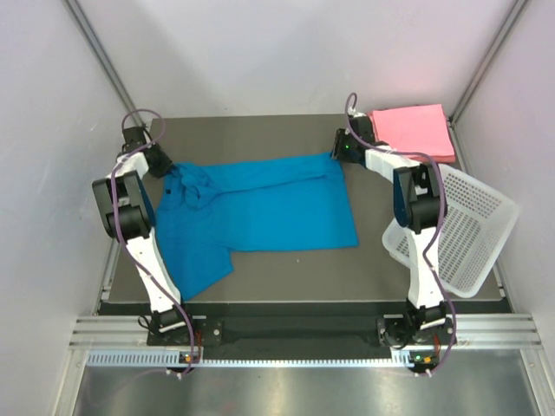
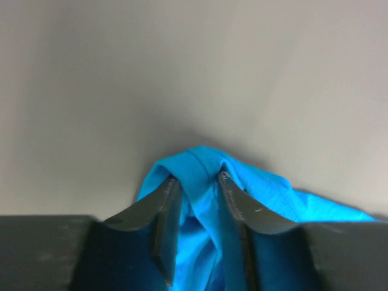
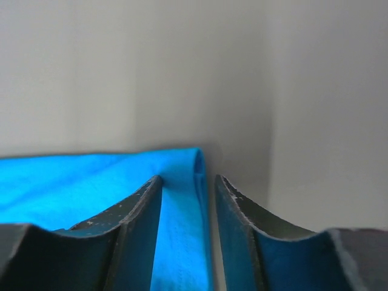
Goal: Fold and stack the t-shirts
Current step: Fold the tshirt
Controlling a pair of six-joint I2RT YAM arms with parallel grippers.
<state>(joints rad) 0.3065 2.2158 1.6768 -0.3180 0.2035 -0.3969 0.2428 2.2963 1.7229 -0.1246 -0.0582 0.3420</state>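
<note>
A plain bright blue cloth t-shirt (image 1: 277,208) lies spread across the dark grey flat table (image 1: 295,276), its collar end to the left and its hem to the right, with one sleeve reaching toward the near left edge. The cloth is rumpled around the collar and smoother toward the hem.

The left gripper (image 1: 160,163) sits at the far left corner of the shirt. In the left wrist view its jaws are closing on a raised fold of the blue cloth (image 2: 200,167), which bulges up between both fingers (image 2: 167,212) and touches each of them.

The right gripper (image 1: 341,147) is at the far right corner of the hem. In the right wrist view the hem edge (image 3: 182,182) lies between the two fingers (image 3: 142,212), with a gap beside the right one; I cannot tell whether the jaws pinch it.

A stack of folded pink cloth t-shirts (image 1: 416,130) rests in the far right corner of the table, apart from the blue one. A white perforated plastic basket (image 1: 473,227) sits tilted at the right edge
</note>
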